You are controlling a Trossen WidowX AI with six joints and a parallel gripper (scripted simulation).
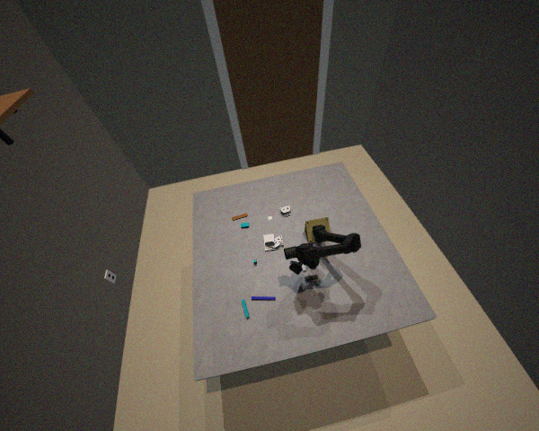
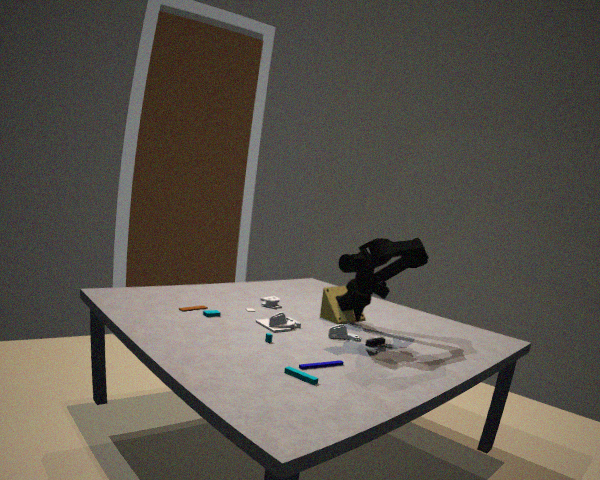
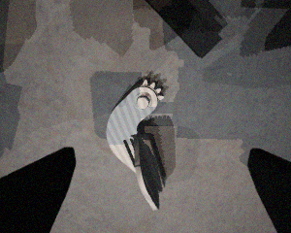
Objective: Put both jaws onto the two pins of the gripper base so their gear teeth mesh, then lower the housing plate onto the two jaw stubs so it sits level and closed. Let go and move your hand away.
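Note:
My gripper (image 3: pixel 161 156) is open and empty. It hangs over a loose jaw (image 2: pixel 337 332) (image 3: pixel 128 121), its fingertips to either side in the wrist view. The jaw lies on the table, a pale curved part with a toothed, round-holed end and an upright dark-shaded blade. In the top view the arm mostly hides it. The gripper base (image 1: pixel 268 238) (image 2: pixel 264 322) lies flat near mid-table. A grey upright jaw-like part (image 2: pixel 278 319) stands on it; the mesh and seating cannot be told. The housing plate (image 1: pixel 285 210) (image 2: pixel 271 299), white with two dark holes, lies farther back, apart from the base.
A black block (image 1: pixel 311 278) (image 2: pixel 375 341) (image 3: pixel 189 24) lies beyond the jaw's toothed end. Blue (image 1: pixel 263 298) (image 2: pixel 321 364) and teal bars (image 1: pixel 245 309) (image 2: pixel 301 375) lie nearer the front. A small teal block (image 1: pixel 254 262) (image 2: pixel 268 337) is near the base. The orange bar (image 1: pixel 239 216) (image 2: pixel 192 308) is back left.

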